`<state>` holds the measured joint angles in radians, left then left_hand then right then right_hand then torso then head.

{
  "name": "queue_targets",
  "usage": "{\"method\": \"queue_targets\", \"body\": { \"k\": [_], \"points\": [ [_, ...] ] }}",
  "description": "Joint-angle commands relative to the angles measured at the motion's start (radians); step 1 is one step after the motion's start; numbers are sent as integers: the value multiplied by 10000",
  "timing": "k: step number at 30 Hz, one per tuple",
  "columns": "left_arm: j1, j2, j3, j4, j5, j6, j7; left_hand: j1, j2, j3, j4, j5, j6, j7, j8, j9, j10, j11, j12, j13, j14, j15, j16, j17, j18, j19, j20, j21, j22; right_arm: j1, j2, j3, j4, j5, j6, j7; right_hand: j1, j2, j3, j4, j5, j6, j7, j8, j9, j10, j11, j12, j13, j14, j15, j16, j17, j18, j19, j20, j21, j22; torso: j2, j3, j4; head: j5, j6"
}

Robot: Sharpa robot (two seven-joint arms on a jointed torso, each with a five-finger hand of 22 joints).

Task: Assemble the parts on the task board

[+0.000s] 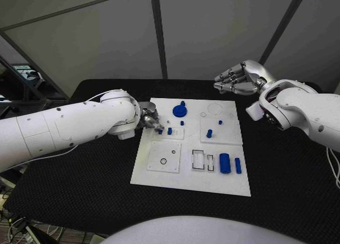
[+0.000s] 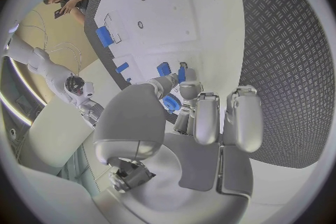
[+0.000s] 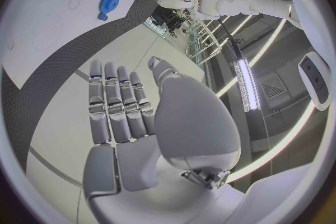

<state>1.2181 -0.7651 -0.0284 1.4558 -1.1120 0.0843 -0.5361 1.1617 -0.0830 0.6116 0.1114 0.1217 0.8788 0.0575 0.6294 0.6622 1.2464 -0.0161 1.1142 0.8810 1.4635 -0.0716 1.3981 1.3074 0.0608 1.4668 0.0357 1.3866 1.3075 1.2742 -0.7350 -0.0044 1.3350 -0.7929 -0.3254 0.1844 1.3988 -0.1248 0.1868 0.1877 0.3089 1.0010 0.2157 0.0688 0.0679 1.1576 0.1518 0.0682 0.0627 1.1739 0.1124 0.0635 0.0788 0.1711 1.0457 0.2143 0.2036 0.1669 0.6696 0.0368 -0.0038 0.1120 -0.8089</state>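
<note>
Your left robot hand (image 1: 149,120) pinches a small blue peg (image 2: 182,74) at the task board (image 1: 191,180)'s left edge to seat it, while your right robot hand (image 1: 239,79) waits empty, fingers straight, beyond the far edge

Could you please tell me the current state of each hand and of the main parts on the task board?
left hand: fingertips at a small blue part on the board
right hand: holds nothing, raised beyond the board's far edge
blue gear: resting on the task board
blue cylinder: lying flat
</note>
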Motion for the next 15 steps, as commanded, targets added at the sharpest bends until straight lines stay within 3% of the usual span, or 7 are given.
{"method": "queue_targets", "body": {
  "k": [1, 15],
  "points": [
    [-9, 26, -18, -7, -288, 343, -86, -118, 1, 1184, -1144, 67, -63, -40, 75, 20, 134, -47, 69, 31, 603, -81, 67, 954, -114, 121, -58, 67, 896, 18, 14, 5, 12, -15, 61, 38, -85, 15, -61, -17, 43, -55, -4, -50, -8, -72, 12, -19, 0, -75, -14, 0, -10, 118, 59, 10, -60, -10, -2, -3, 1, 6, -4],
    [-13, 3, -20, 69, -341, 628, -104, -207, -45, 1335, -1266, 154, -69, -61, 165, 63, 177, -70, 119, 74, 605, -102, 69, 957, -122, 142, -76, 97, 934, 17, 8, 5, 4, -15, 73, 39, -85, 15, -61, -17, 43, -55, -4, -50, -8, -72, 12, -19, 0, -75, -14, 0, -10, 118, 59, 10, -60, -10, -6, 1, 2, 21, -28]
  ]
}}
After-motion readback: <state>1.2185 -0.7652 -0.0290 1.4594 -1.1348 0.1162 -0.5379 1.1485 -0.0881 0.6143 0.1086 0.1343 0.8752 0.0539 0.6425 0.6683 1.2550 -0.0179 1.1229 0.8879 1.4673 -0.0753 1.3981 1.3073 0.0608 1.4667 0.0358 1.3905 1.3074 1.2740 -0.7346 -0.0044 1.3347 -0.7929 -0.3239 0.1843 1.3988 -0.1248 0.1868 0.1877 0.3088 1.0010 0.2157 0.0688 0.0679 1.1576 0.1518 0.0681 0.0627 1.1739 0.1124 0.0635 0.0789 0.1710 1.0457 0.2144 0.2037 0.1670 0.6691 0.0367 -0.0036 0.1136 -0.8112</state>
